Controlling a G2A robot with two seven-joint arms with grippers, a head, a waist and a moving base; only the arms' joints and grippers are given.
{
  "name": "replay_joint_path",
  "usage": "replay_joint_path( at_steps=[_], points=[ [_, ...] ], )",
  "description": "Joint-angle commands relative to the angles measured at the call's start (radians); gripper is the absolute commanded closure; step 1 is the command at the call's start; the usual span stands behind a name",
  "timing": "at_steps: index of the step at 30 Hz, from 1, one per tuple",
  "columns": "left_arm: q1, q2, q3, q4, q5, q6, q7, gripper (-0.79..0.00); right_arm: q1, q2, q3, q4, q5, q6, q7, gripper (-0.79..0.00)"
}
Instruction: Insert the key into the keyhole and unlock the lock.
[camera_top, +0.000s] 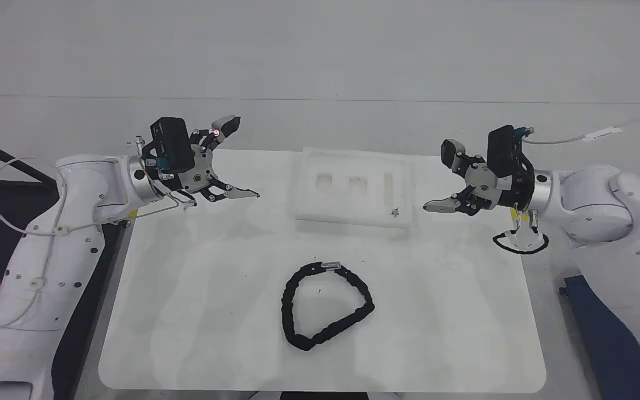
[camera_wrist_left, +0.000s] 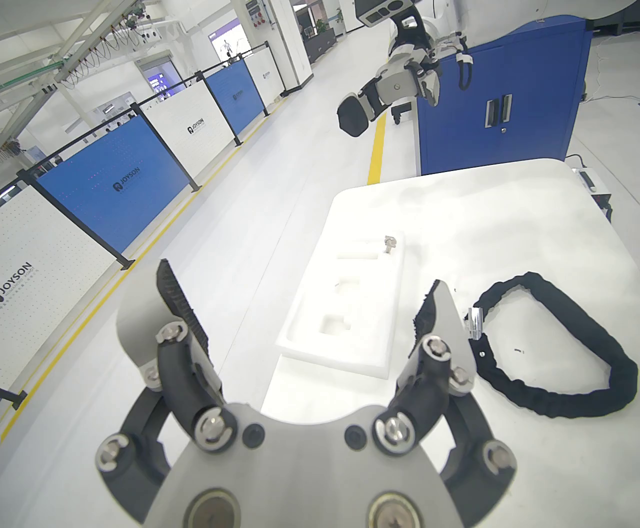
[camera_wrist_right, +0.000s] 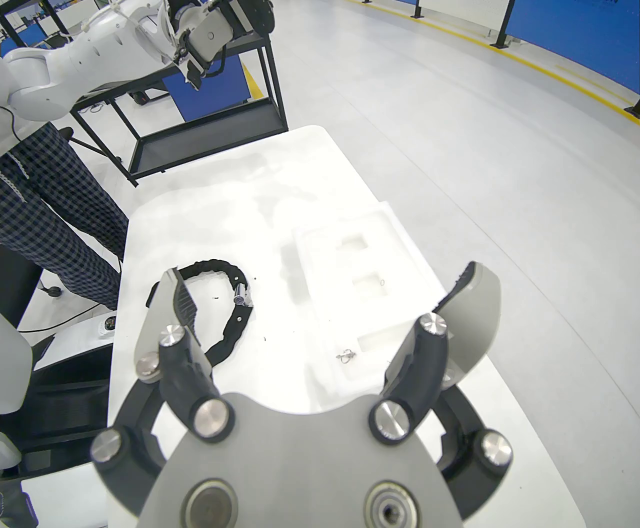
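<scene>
Tabletop (camera_top: 200, 320) bearing chain lock (camera_top: 328, 305), foam tray (camera_top: 340, 212) with key (camera_top: 395, 211). Left hand (camera_top: 245, 158) spread wide, empty, over far corner. Right hand (camera_top: 438, 178) likewise, near tray end.

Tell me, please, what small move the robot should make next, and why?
Probably lower the right gripper toward the key. Its fingers are open and empty. The key lies loose on the foam tray, at the end nearest that arm and farther from the left gripper. The lock cannot be opened until the key is in hand.
</scene>
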Motion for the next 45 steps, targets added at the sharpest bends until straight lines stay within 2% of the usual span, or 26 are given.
replay_joint_path(
  at_steps=[1,17,20,29,39,45],
  points=[
    [0.000,0.000,0.000,0.000,0.000,0.000,0.000,-0.785,0.000,0.000,0.000,0.000,0.000,0.000,0.000,-0.785],
    [0.000,0.000,0.000,0.000,0.000,0.000,0.000,-0.785,-0.012,-0.001,-0.005,-0.004,-0.002,0.022,-0.002,-0.785],
    [0.000,0.000,0.000,0.000,0.000,0.000,0.000,-0.785,-0.035,-0.006,-0.026,-0.022,-0.007,0.117,0.024,-0.785],
    [0.000,0.000,0.000,0.000,0.000,0.000,0.000,-0.785,-0.050,-0.031,-0.114,-0.096,0.093,0.489,0.236,-0.785],
    [0.000,0.000,0.000,0.000,0.000,0.000,0.000,-0.785,-0.085,-0.065,-0.164,-0.105,0.207,0.846,0.276,-0.785],
    [0.000,0.000,0.000,0.000,0.000,0.000,0.000,-0.785,-0.085,-0.091,-0.186,-0.064,0.265,0.951,0.244,-0.785]
  ],
)
